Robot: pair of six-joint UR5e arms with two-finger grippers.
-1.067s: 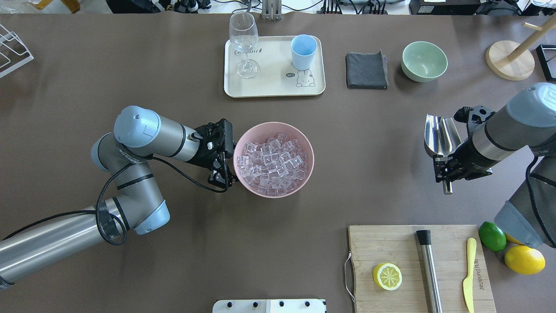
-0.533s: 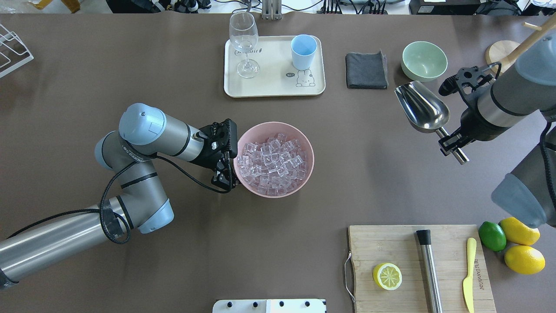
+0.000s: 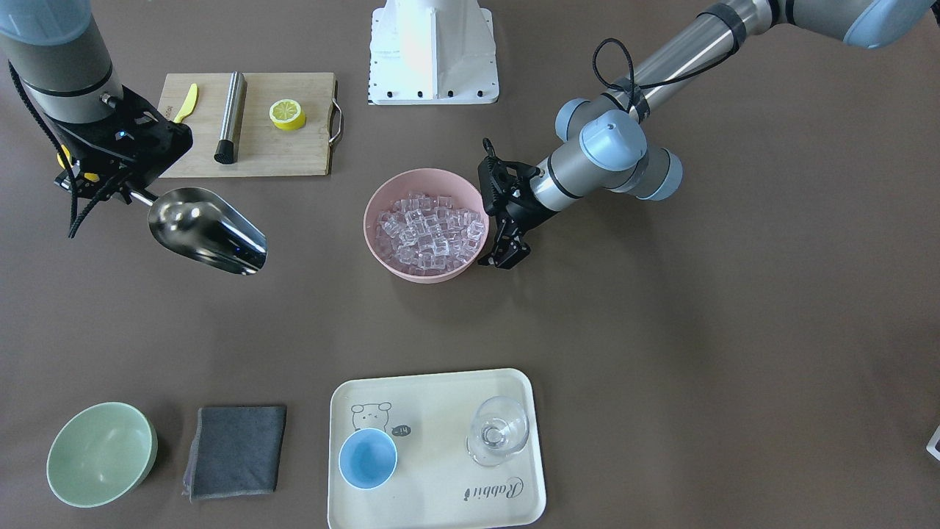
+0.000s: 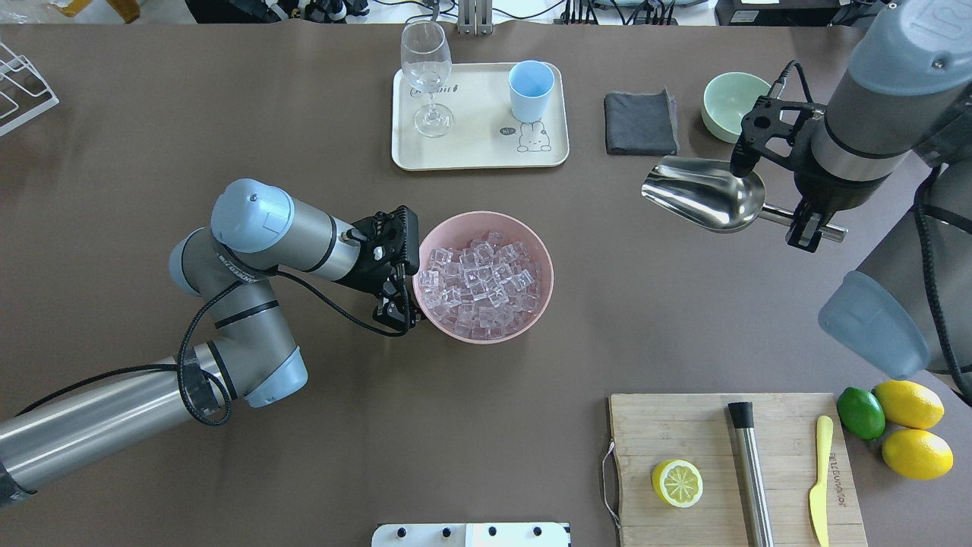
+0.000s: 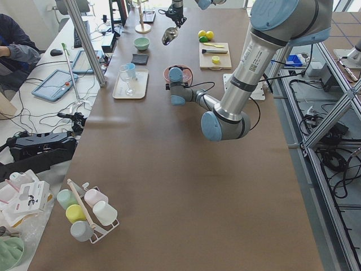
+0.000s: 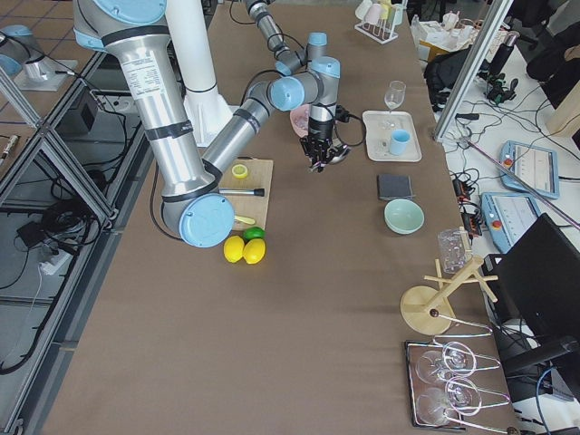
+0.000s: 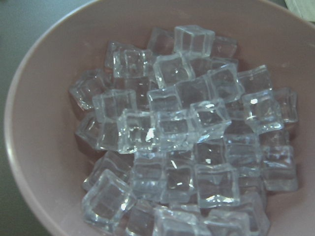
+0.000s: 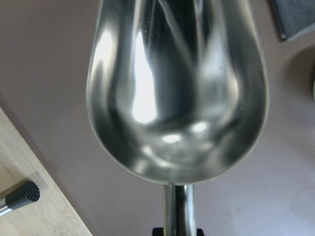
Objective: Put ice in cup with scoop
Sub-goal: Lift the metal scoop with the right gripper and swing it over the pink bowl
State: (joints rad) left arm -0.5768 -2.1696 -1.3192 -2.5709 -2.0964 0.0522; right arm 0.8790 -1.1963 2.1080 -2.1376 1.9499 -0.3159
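Half a second on, right claw (image 4: 809, 225) has turned scoop (image 4: 702, 194) toward pink bowl (image 4: 483, 216).

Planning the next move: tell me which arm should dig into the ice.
Right. The right claw grips the empty scoop by its handle, open end toward the pink bowl of ice. The left claw sits at the bowl's rim with no tool.

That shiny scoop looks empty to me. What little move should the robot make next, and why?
Probably swing the right gripper toward the pink bowl and dip the scoop mouth-first into the ice. The scoop is empty and hangs in the air well to one side of the bowl, the cup holds no ice, and the left gripper sits at the bowl's rim.
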